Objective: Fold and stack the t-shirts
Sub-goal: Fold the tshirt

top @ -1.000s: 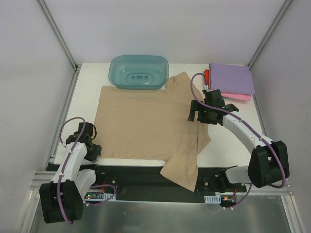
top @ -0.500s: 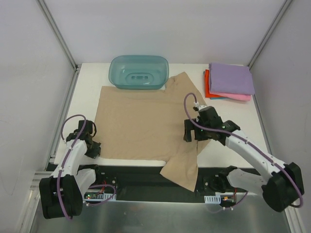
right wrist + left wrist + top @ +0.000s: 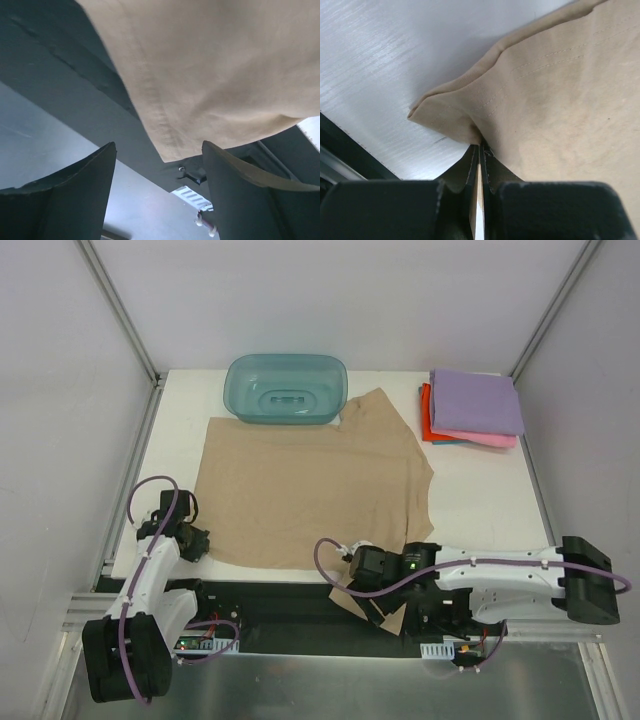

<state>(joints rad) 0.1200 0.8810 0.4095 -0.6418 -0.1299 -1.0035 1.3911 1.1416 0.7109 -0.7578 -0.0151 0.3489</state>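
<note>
Top view: the tan-beige short-sleeved cloth t-shirt lies spread on the white table, with one flap hanging over the near edge. The right claw has swung from mid-table down to that flap. The left claw stays at the shirt's near-left corner. The folded stack of lilac, pink and red-orange shirts sits untouched at the far right.

Left wrist view: the left claw is now clenched on the shirt's corner, pinching the cloth.

Right wrist view: the right claw is released, its fingers standing either side of the hanging hem and grasping nothing. The first fold looks about to begin.
</note>
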